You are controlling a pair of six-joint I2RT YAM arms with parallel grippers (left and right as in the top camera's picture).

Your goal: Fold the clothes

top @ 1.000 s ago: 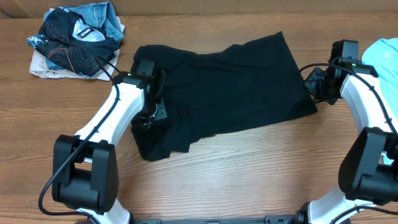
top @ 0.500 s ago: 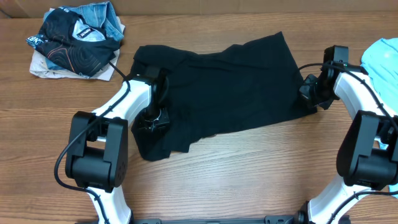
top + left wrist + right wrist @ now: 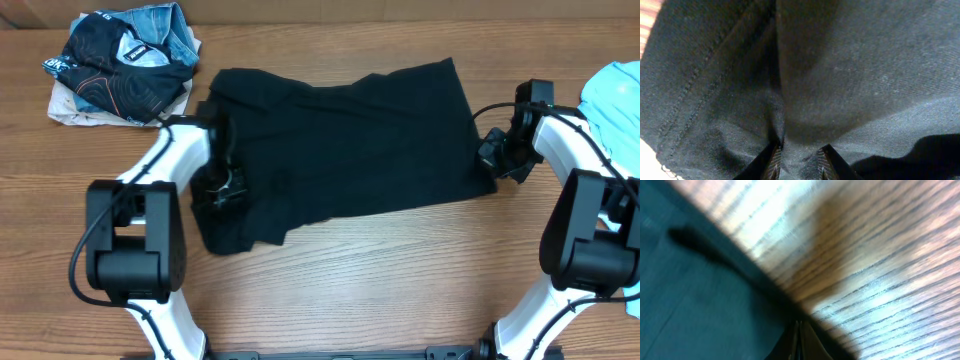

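Both left pincer (image 3: 224, 192) and right pincer (image 3: 491, 160) press on the black shirt (image 3: 360, 140).

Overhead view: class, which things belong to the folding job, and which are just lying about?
Job: black shirt, left pincer, right pincer.
Lying about: light blue T-shirt, heap of printed clothes, back left.

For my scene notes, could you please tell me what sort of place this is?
Probably a lab workbench for clothes folding: a wood-grain table, two robot arms working a black shirt, a heap of other garments.
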